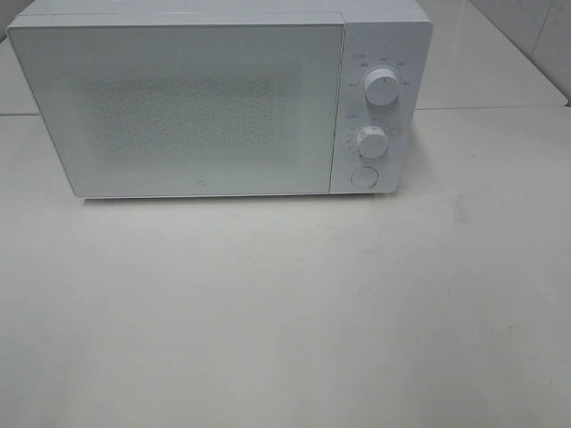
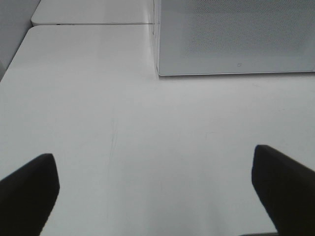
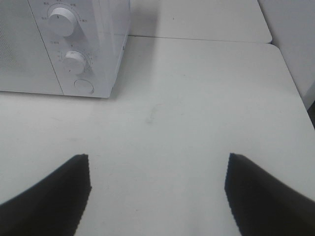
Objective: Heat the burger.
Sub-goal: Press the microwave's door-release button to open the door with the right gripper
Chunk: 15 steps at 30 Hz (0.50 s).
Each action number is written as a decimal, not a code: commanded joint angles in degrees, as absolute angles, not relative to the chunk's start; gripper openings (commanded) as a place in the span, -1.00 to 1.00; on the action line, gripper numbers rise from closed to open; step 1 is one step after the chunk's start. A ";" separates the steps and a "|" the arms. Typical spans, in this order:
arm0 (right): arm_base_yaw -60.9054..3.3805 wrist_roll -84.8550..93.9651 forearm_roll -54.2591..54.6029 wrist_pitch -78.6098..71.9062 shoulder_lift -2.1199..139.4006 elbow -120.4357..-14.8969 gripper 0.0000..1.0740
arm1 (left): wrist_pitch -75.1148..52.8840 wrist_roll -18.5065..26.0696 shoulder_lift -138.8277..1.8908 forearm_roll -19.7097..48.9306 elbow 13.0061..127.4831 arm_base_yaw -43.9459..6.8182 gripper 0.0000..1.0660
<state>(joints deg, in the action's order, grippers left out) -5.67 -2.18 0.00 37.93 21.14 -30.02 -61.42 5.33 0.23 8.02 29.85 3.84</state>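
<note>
The burger is out of view in all three views. A white microwave [image 1: 205,102] stands at the back of the white table with its door shut; the two knobs [image 1: 382,82] and a round button [image 1: 363,176] sit on its right panel. Neither arm shows in the exterior high view. In the left wrist view my left gripper [image 2: 155,184] is open above bare table, short of the microwave's lower left corner [image 2: 160,73]. In the right wrist view my right gripper [image 3: 157,189] is open over bare table, in front and to the right of the microwave's knob panel [image 3: 74,59].
The white table [image 1: 285,312] stretches in front of the microwave. A seam between table sections [image 3: 197,39] runs behind. A grey wall [image 3: 295,44] borders the right side, and another wall [image 2: 12,34] the left.
</note>
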 commanded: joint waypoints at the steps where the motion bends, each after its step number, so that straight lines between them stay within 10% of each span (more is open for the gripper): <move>1: -5.56 -1.66 -0.46 32.43 25.67 -30.60 0.40 | -61.59 5.04 0.52 8.48 29.62 3.95 0.88; 15: -5.56 -2.29 -0.40 15.58 40.74 -29.62 0.40 | -61.59 5.04 0.52 8.48 29.62 3.95 0.88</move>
